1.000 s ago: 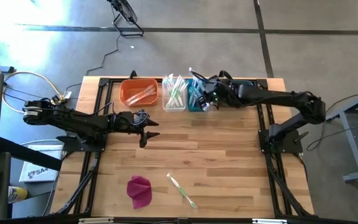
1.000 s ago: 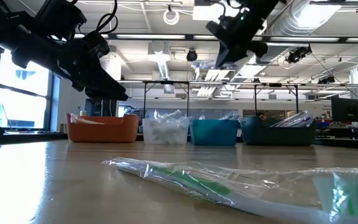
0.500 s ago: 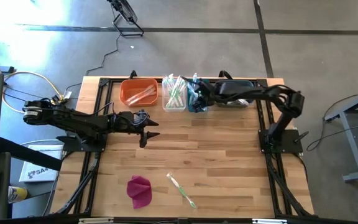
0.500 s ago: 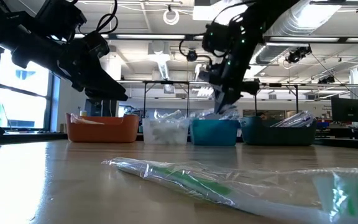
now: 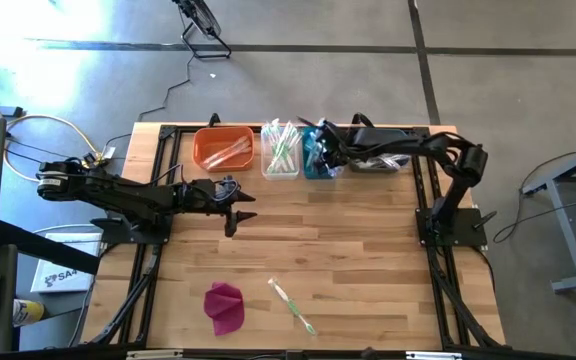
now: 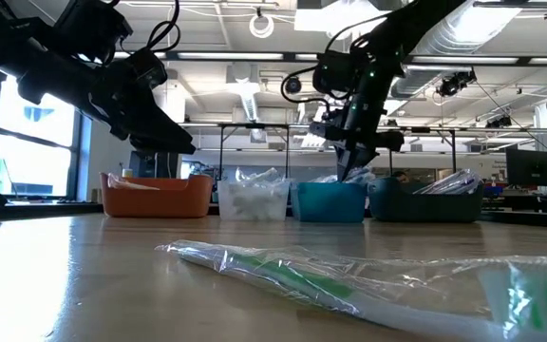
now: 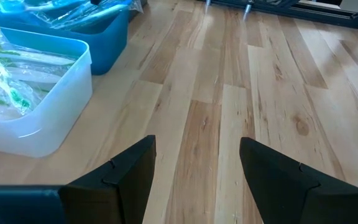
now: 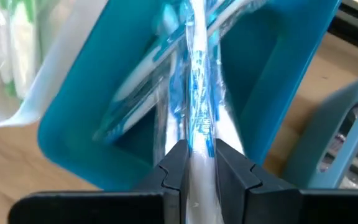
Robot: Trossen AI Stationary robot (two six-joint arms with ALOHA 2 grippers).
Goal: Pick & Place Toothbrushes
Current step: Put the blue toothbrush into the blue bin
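From above, four bins are seen in a row at the table's far edge: an orange bin [image 5: 223, 149], a clear bin [image 5: 280, 150], a teal bin [image 5: 317, 156] and a darker bin [image 5: 380, 160] mostly covered by the right arm. The right gripper [image 5: 320, 150] is poised over the teal bin. Only in the right wrist view is its grip made plain: the fingers [image 8: 173, 168] are pinched on a blue wrapped toothbrush [image 8: 197, 112], which hangs into the teal bin among other blue ones. The left gripper [image 5: 232, 218] is held over the bare table centre, its fingers spread apart. A green toothbrush [image 5: 293, 306] is left lying near the front edge beside a magenta cloth [image 5: 225, 305]; the low view shows the toothbrush's crinkled wrapper close up.
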